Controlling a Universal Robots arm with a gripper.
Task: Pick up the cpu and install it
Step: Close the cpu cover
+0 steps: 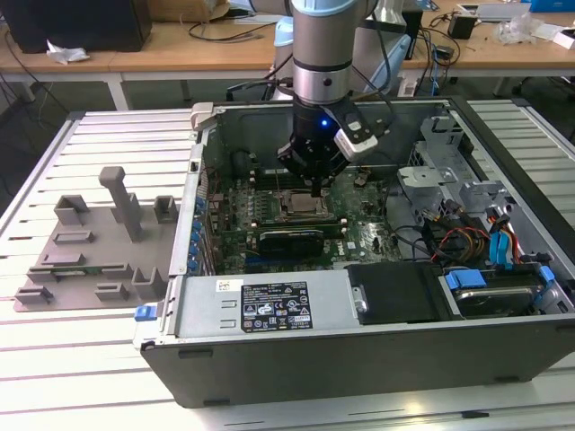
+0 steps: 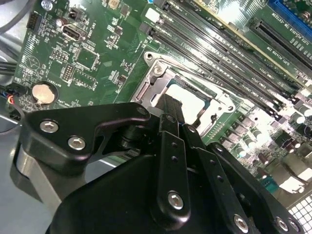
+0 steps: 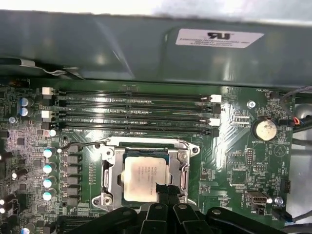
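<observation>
The cpu (image 3: 145, 176), a small square chip with a pale silvery top, lies flat inside the metal-framed socket (image 3: 108, 171) of the green motherboard (image 3: 229, 161), with the socket frame open around it. In the exterior view it shows as a light square (image 1: 302, 206) in the middle of the board. My gripper (image 3: 164, 189) hangs just over one edge of the chip, its black fingers (image 2: 169, 127) pressed together with nothing between them. In the second wrist view the gripper (image 2: 168, 101) tip stands right above the cpu (image 2: 191, 94).
The motherboard lies in an open computer case (image 1: 359, 332) on a slatted table. Memory slots (image 3: 131, 114) run beside the socket, and a coin battery (image 3: 266, 129) sits nearby. A grey moulded tray (image 1: 90, 247) stands at the exterior view's left. Cables and drive bays (image 1: 485, 242) fill the case's right.
</observation>
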